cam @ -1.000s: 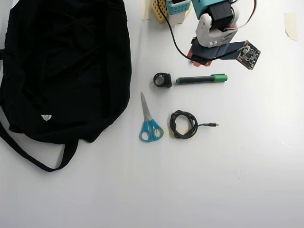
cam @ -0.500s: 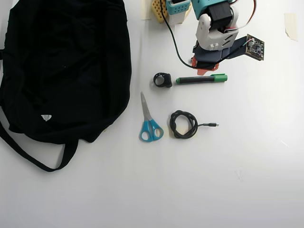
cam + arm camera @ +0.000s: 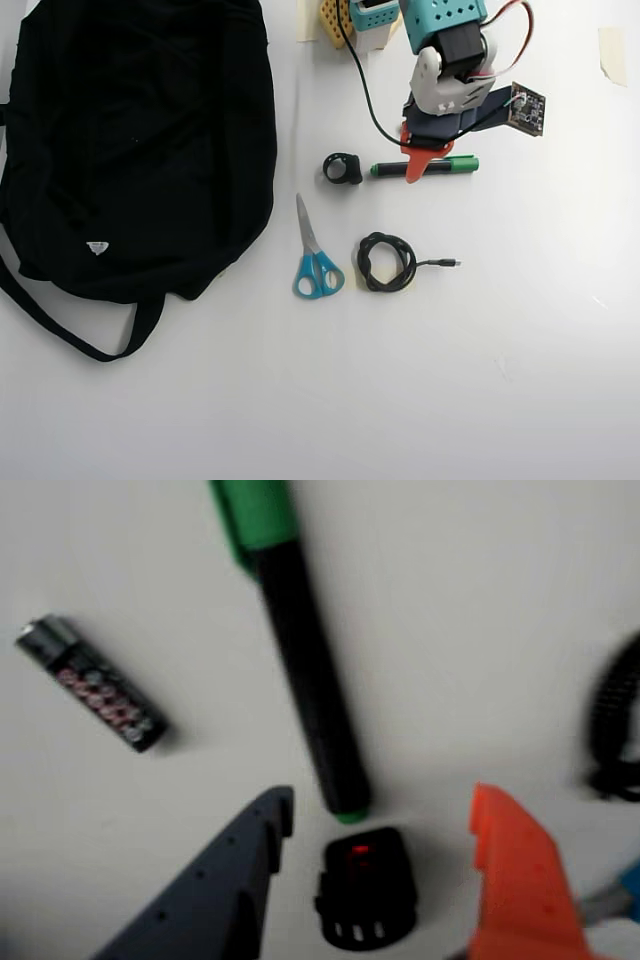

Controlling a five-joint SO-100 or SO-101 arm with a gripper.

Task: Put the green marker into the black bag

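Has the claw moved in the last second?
Yes. In the overhead view the claw has come down-frame onto the green marker, which has stayed beside the small black ring.

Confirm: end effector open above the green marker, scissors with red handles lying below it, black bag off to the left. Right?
One thing is off: the scissors have blue handles, not red, as the overhead view shows. The rest holds: the end effector is open above the green marker, and the black bag lies to the left in that view.
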